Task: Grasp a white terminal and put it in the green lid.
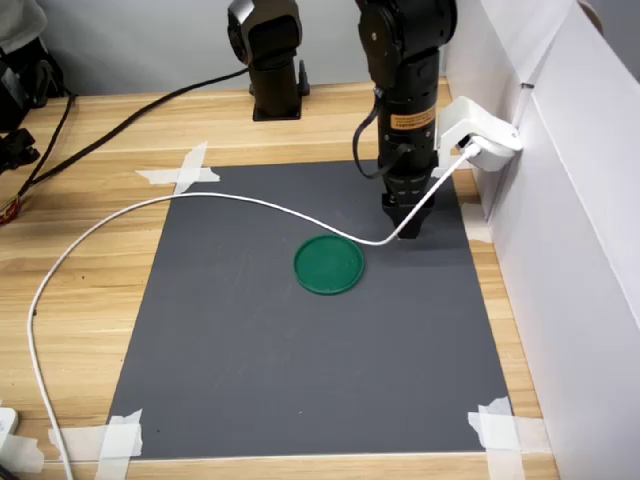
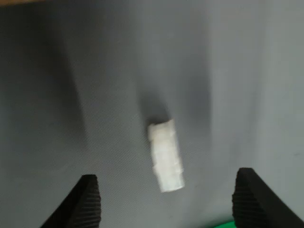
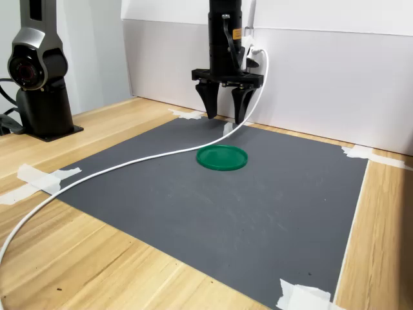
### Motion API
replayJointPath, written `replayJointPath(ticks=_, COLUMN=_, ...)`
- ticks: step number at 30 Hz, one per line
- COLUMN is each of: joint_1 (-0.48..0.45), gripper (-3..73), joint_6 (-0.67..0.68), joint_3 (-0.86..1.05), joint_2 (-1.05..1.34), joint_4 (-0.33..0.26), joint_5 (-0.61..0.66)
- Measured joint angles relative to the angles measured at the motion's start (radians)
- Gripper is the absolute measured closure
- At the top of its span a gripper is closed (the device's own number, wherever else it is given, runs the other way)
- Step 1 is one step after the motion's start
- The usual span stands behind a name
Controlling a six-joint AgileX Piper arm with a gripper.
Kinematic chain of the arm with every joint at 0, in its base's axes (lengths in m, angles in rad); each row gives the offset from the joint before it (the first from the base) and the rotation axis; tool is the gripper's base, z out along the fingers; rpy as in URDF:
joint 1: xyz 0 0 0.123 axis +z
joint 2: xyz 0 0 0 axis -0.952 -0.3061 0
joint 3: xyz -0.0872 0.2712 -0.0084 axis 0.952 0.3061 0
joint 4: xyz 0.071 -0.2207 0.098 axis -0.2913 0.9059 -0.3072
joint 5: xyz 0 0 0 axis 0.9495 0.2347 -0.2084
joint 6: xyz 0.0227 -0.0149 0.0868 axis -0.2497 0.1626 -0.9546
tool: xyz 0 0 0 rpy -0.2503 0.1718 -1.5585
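White terminal (image 2: 165,155): lay flat on the gray mat (image 1: 300,370), between the two black fingers (image 2: 85,202) in the wrist view, touching neither one.
Gripper (image 3: 224,116): pointed straight down over the terminal, jaws wide apart, nothing held.
Green lid (image 1: 329,265): sat flat on the mat just beside the gripper, with nothing in it.
White cable (image 1: 150,205): ran from the small white camera (image 1: 478,130) on the arm, across the mat and past the lid.
Tape pieces (image 1: 180,172): held down the mat's corners on the wooden table (image 1: 90,290).
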Motion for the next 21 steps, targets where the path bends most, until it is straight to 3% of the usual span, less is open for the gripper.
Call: replayJointPath(ticks=21, joint_1=0.000, gripper=4.2, joint_6=-0.012, joint_3=0.000, joint_2=-0.029, joint_4=0.018, joint_5=0.006)
